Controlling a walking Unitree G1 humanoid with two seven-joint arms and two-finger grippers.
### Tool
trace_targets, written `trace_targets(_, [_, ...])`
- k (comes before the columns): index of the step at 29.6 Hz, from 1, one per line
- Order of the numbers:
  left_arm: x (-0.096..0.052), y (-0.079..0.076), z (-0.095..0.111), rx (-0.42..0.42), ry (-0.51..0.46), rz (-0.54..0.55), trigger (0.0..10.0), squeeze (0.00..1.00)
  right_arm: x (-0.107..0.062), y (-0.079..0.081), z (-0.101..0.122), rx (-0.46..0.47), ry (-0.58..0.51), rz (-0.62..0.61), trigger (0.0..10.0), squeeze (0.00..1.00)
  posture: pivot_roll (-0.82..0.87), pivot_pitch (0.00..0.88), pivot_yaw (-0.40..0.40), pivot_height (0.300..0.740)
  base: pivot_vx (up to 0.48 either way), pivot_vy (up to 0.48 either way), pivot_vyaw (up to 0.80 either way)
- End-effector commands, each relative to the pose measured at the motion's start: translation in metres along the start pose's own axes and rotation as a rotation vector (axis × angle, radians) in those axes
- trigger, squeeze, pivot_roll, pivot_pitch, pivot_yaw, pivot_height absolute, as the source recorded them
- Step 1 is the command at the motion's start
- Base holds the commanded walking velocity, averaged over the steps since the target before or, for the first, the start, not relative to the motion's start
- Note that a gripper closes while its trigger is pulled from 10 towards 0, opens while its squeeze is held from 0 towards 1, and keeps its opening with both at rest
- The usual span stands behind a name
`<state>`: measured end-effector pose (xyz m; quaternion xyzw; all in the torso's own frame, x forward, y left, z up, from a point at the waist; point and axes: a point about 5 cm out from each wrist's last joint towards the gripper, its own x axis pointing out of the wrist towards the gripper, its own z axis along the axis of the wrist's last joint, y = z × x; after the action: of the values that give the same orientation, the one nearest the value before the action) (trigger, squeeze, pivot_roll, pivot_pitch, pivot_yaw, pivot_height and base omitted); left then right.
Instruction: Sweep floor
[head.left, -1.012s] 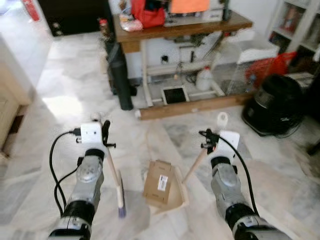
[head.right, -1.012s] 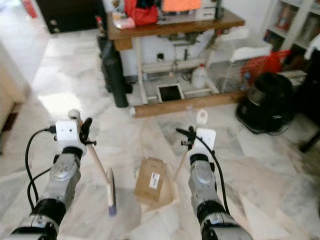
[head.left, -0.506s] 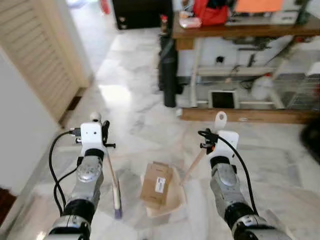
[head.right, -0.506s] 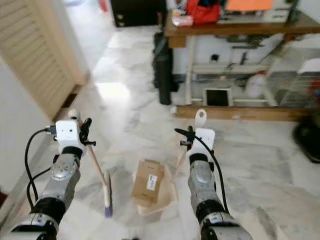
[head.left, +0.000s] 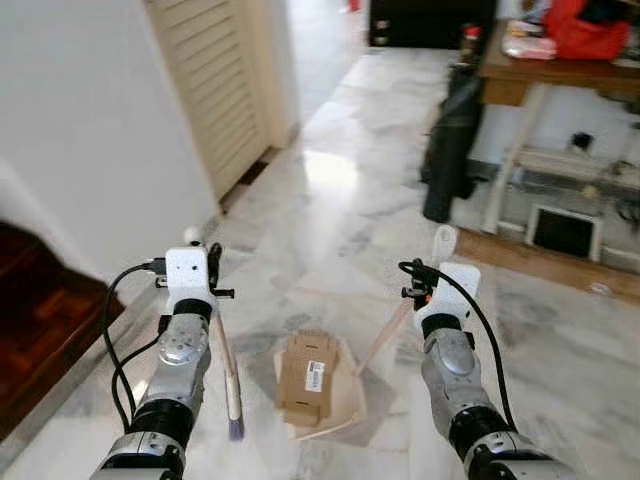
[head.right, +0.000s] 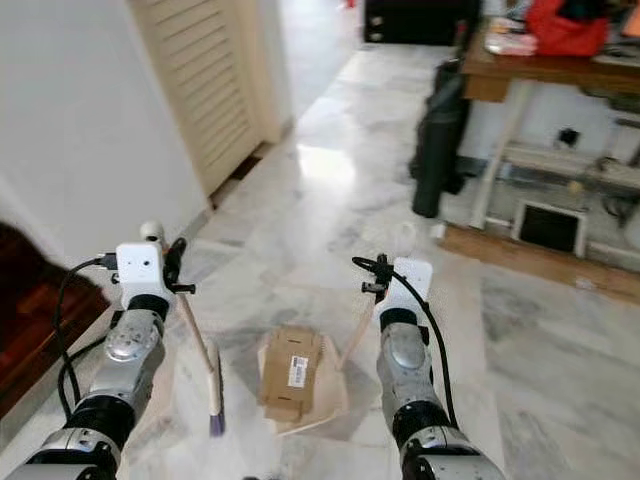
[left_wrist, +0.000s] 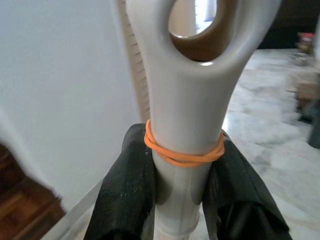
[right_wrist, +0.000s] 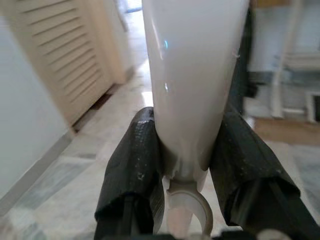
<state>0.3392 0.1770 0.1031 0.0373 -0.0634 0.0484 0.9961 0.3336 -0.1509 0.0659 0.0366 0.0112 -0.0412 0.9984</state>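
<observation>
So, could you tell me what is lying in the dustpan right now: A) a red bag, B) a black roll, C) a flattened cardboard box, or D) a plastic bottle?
C: a flattened brown cardboard box with a white label lies in the pale dustpan, whose handle the right gripper holds.

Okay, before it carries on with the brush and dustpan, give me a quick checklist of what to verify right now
1. Left gripper shut on the brush handle: ok.
2. Right gripper shut on the dustpan handle: ok.
3. Cardboard box lying in the dustpan: ok.
4. Brush head down near the floor, left of the dustpan: ok.
5. Dustpan level enough to keep the box: ok.
6. Marble floor ahead open toward the louvred door: ok.
</observation>
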Motion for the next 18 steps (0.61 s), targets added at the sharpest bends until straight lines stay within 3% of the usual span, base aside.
trace_targets(1, [0.0044, 0.0074, 0.0082, 0.011, -0.039, 0.015, 10.0, 0.00, 0.0062, 0.0083, 0.0132, 0.006, -0.057, 0.021, 10.0, 0.00, 0.01, 0.000, 0.053, 0.740, 0.000, 0.000, 0.80])
trace_targets(14, [0.0015, 0.0112, 0.0058, 0.020, -0.033, 0.019, 10.0, 0.00, 0.0050, 0.0089, 0.0112, 0.011, -0.050, 0.015, 10.0, 0.00, 0.02, 0.000, 0.058, 0.740, 0.000, 0.000, 0.79])
trace_targets(18, [0.0020, 0.0107, 0.0063, 0.021, -0.034, 0.019, 10.0, 0.00, 0.0058, 0.0054, 0.0116, 0.021, -0.046, 0.002, 10.0, 0.00, 0.02, 0.000, 0.059, 0.740, 0.000, 0.000, 0.15])
